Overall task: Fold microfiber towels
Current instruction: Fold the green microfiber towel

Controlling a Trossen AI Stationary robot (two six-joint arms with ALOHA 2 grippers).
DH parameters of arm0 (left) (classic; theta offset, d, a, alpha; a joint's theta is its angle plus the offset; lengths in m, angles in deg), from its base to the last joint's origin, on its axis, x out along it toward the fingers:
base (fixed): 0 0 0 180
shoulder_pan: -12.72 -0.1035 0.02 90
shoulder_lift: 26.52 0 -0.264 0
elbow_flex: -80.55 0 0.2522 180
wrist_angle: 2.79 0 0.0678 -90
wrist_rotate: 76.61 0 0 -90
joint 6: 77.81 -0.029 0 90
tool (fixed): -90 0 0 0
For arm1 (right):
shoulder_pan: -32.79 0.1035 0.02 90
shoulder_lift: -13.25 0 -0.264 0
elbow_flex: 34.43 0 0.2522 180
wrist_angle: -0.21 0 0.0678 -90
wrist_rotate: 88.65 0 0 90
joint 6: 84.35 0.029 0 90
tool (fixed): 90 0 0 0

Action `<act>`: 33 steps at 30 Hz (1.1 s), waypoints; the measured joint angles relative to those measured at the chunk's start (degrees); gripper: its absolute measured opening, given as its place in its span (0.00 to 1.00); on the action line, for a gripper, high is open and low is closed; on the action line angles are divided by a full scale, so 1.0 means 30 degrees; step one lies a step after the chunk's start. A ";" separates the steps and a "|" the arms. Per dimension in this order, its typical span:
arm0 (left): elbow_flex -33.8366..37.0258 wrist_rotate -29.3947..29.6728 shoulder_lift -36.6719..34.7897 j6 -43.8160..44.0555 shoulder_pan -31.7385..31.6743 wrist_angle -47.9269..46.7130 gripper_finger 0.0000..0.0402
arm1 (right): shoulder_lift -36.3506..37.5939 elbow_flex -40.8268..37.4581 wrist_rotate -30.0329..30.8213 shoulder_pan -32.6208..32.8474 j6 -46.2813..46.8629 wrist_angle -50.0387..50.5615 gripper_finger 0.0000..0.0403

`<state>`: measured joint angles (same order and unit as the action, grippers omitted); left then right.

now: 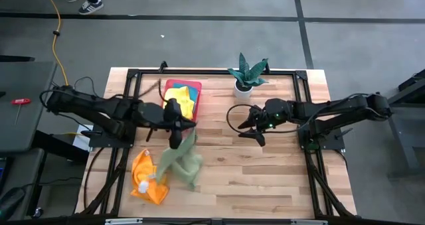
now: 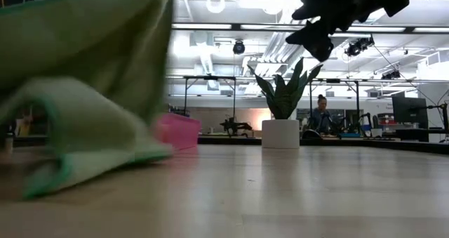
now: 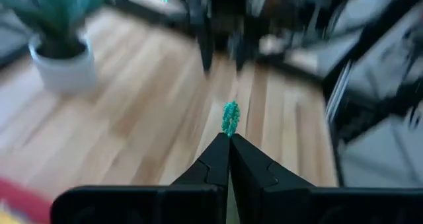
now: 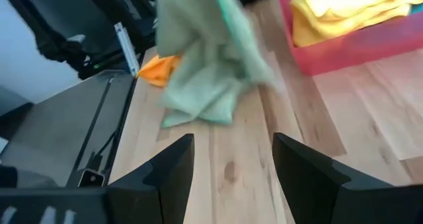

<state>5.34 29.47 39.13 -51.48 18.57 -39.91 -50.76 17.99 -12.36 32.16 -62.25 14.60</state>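
Overhead, the left gripper (image 1: 174, 127) sat near the table's middle, just in front of the rigid pink rectangular tray (image 1: 170, 87), with its jaws pinched on one edge of the soft light-green microfiber towel (image 1: 184, 160). The cloth trailed from that pinch down to the wooden table (image 1: 265, 172), where its bulk lay crumpled; lifting by an edge seemed meant to let it hang open for folding. Beside it, touching, lay the orange microfiber towel (image 1: 147, 178), bunched near the front left corner. A yellow and a blue microfiber towel (image 1: 184, 100) rested in the tray, presumably kept out of the way. The right gripper (image 1: 255, 127) hovered apart, right of centre near the small potted plant in a white pot (image 1: 246, 75), holding nothing.

From table height, the green towel filled the left side, draped from above with a rolled fold resting on the wood, and the tray showed pink behind it. A dark gripper hung at the top right, clear of the surface.

Through the left wrist camera, the two dark fingers met tightly, a small tuft of green hem poking out between their tips: a thin corner grip, likely easy to lose.

Through the right wrist camera, the fingers (image 4: 173, 161) stood wide apart, aimed at the hanging green towel, seemingly ready to take a second corner.
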 joint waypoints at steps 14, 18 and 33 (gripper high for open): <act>-0.6739 -0.1352 0.4520 -0.4035 -0.0650 -0.0293 0.00 | 0.0000 -0.0015 0.0066 0.1411 -0.1863 -0.0177 0.49; -0.7552 -0.0698 0.5233 -0.3834 -0.0664 -0.1737 0.00 | 0.0000 -0.0016 0.0422 0.1443 -0.1189 0.0465 0.49; -0.7570 0.1925 0.7241 -0.2621 -0.1709 -0.2724 0.00 | -0.0059 -0.0051 0.2773 0.5809 0.2103 1.0169 0.49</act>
<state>-17.37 35.25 60.86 -59.35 13.44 -48.08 -50.94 17.84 -4.04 49.58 -55.94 45.10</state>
